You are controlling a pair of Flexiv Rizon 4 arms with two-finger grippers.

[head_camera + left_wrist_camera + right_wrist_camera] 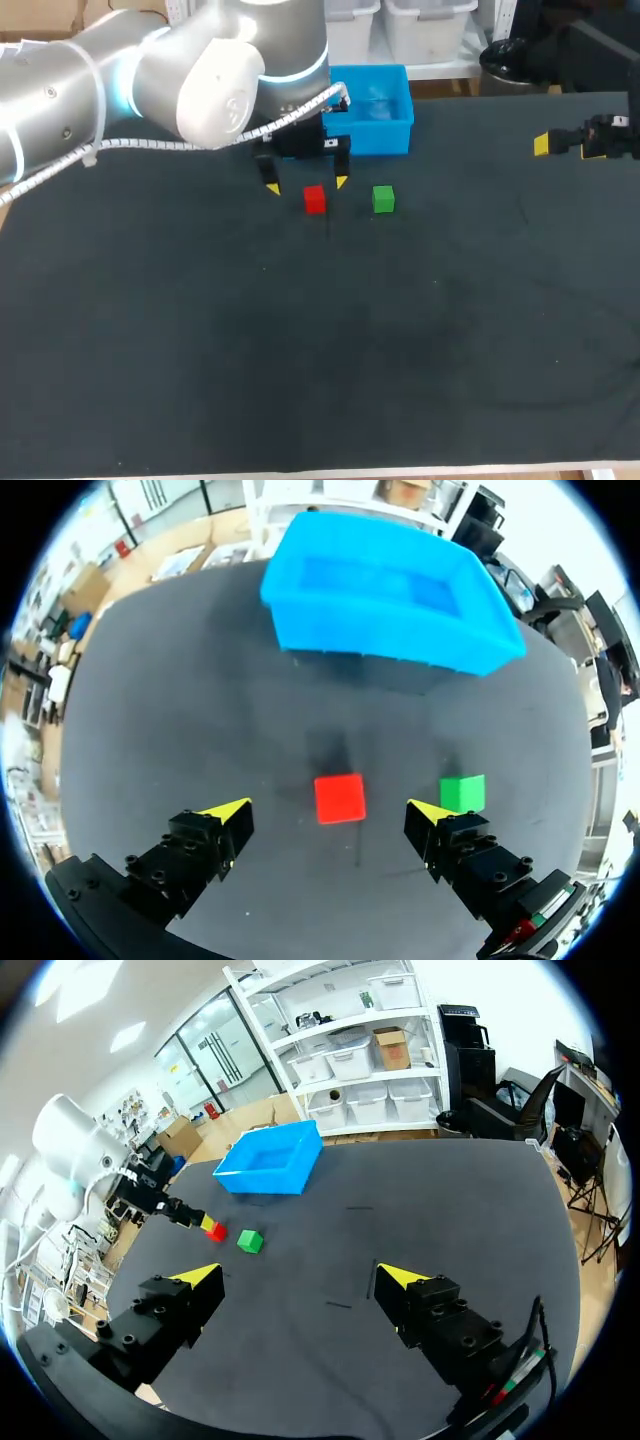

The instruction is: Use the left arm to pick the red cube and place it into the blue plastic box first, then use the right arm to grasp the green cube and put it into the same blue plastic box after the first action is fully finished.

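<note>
The red cube rests on the dark table, with the green cube a short way to its right. My left gripper hangs open just above and behind the red cube. In the left wrist view the red cube lies between the spread yellow tips of the left gripper, touching neither, and the green cube sits just outside one tip. The blue plastic box stands behind the cubes, shown empty as the blue box. My right gripper is open at the far right, as the right gripper, away from both cubes.
The dark table stretches wide in front of the cubes. My left arm's white cable runs along the arm over the table's back left. From the right wrist, the red cube, green cube and box lie far ahead.
</note>
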